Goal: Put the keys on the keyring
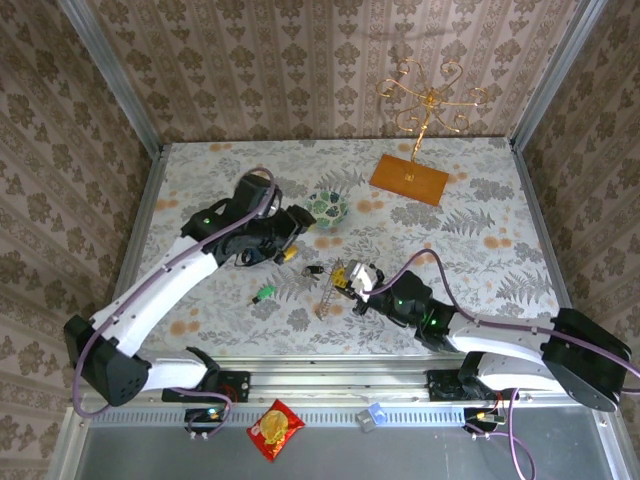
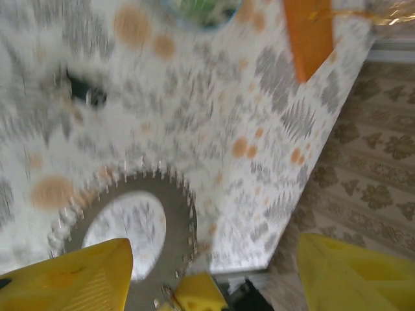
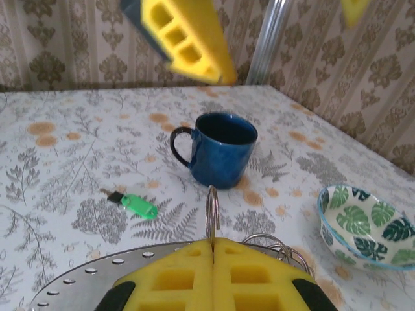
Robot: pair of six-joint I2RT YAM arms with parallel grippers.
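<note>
So in the overhead shot the right gripper (image 1: 352, 283) sits just below centre of the frame, and its fingers are pressed tight together. Its wrist cam shows them (image 3: 213, 243) pinching a thin wire loop (image 3: 212, 212) that stands straight up between the yellow pads. I think that loop is part of the keyring (image 3: 78, 275), whose grey rim with small holes curves along the bottom left of that frame, so it's gripping the keyring by it. From above, the keyring (image 1: 330, 285) looks tipped up on edge, right at the fingers.

The left gripper (image 1: 288, 250) is a bit left of centre, near the patterned bowl (image 1: 327, 207). Its own cam is pretty blurry, but the yellow fingers (image 2: 214, 246) are clearly spread wide with nothing between them. The keyring (image 2: 178, 220) fills the lower left under them.

Neither key is on the ring yet. The green key (image 1: 264, 294) is lying flat on the table (image 1: 480, 250), lower left of centre, well apart from the ring; the right wrist cam has it (image 3: 137, 206) in front of the blue mug (image 3: 220, 149). The black key (image 1: 313, 269) lies between the two grippers, and shows as a dark smudge (image 2: 83, 89) upper left on the left cam.
</note>
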